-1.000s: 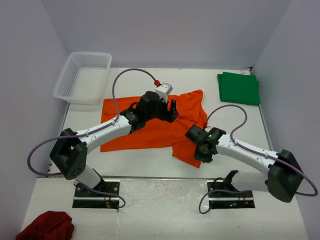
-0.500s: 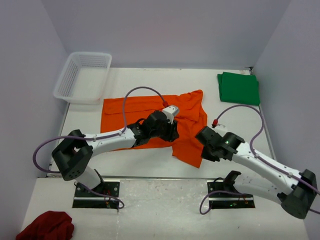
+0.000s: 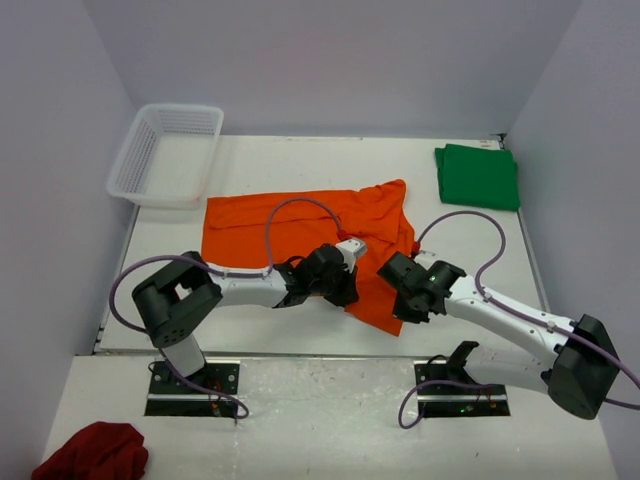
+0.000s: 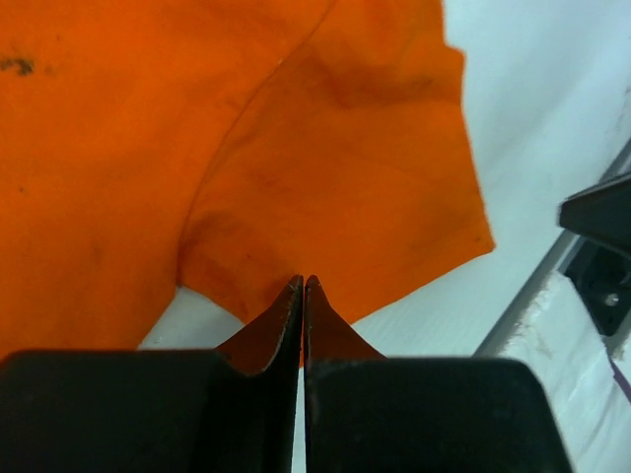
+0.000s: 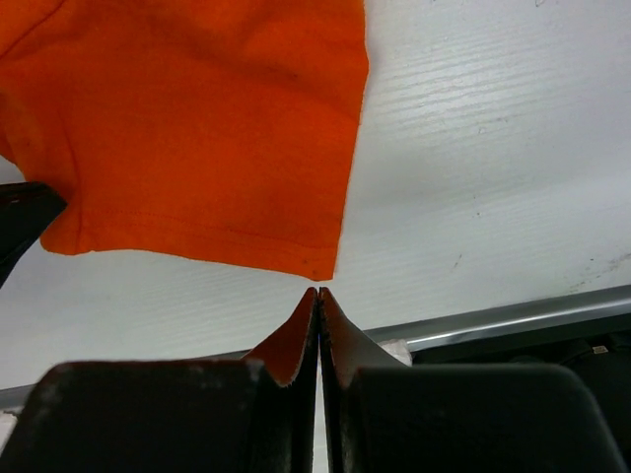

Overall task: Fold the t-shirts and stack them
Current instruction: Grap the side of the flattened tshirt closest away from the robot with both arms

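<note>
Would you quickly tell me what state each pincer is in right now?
Left pincer: closed at the orange shirt edge; grip unclear.
Right pincer: closed, nothing visibly held.

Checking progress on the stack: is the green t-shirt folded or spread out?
Folded: the green t-shirt lies as a compact rectangle with layered edges at the far right corner of the table.

In the top view, the left tool and the right tool are hiding the near hem and sleeve of the orange shirt, and the bottom edge is cutting off the dark red cloth. In the left wrist view the shirt is running off the top and left edges, and the pressed-together fingertips are masking whether any cloth is lying between them. In the right wrist view the shirt is running off the top edge.
</note>
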You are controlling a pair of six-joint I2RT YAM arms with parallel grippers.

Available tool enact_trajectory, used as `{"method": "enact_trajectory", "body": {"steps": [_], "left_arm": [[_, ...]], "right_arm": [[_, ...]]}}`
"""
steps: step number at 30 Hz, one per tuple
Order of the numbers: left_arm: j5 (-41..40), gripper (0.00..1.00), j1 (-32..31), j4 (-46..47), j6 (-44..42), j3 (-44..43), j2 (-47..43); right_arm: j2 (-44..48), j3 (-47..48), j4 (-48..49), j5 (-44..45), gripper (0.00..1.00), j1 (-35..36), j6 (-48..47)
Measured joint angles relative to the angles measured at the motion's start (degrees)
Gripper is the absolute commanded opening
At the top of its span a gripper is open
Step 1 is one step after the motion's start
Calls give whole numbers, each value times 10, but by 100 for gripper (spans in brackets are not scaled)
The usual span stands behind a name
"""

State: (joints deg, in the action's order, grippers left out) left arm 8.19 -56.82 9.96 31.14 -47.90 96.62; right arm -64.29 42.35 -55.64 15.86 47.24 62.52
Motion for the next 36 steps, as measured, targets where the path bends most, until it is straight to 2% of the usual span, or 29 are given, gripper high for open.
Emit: {"method": "enact_trajectory", "body": {"steps": [7,9,12,15,24,30,36], "left_arm": [[1,0,-4,-1,14,2,46],[-1,0,-5,-1,18,3,46],[-5,0,-6,8,28,12,43],[-8,0,-6,12,38,28,30],[-31,0,-7,-13,43,60,-11],[-35,0,-7,-14,43,65,-16],[-38,0,-7,-17,43,74,-26]], "right_arm": [[-2,0,1,-3,0,0,0],[-2,0,5,-5,15,0,0],[-2,-10,25,-17,28,0,-5],[-2,-30,43,-34,31,0,-6],[-10,-77,88,-75,48,28,10],[-57,-76,115,-82,46,59,21],[-87,-75,132,-88,32,80,40]]}}
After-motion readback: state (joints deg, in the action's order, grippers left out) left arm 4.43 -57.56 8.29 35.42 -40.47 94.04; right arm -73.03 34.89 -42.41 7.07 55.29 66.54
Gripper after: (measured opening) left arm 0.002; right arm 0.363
